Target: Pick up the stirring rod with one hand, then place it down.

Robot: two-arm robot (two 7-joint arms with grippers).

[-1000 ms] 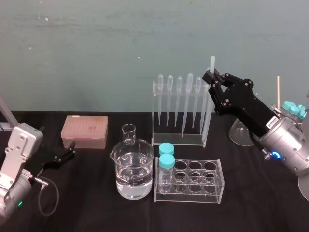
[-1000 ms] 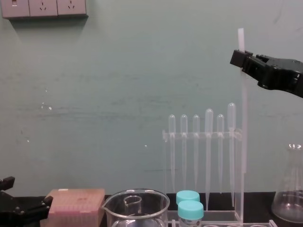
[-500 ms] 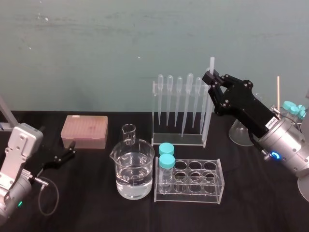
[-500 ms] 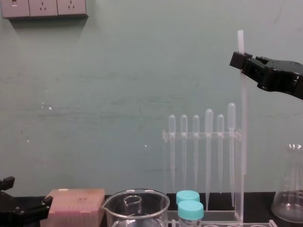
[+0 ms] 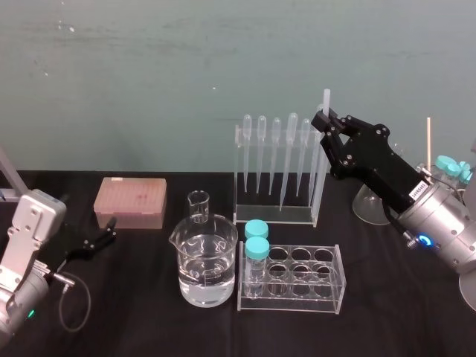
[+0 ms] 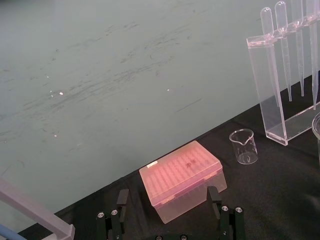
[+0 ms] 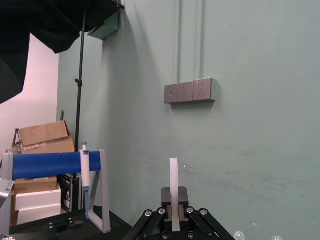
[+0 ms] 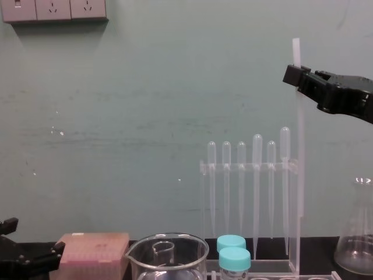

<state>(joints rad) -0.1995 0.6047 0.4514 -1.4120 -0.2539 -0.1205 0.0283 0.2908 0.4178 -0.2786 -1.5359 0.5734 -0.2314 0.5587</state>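
The right hand is reaching in from the right edge of the tabletop, pinching the stirring rod near its top. The rod is being held upright just beside the pipette rack. The left hand is resting spread near the left edge.

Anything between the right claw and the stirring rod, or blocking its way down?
Nothing between them: the right claw is shut on the stirring rod near its top. The rod is upright, close beside the right end of the pipette rack; the test tube rack is nearer the robot. Left claw: open, far left.
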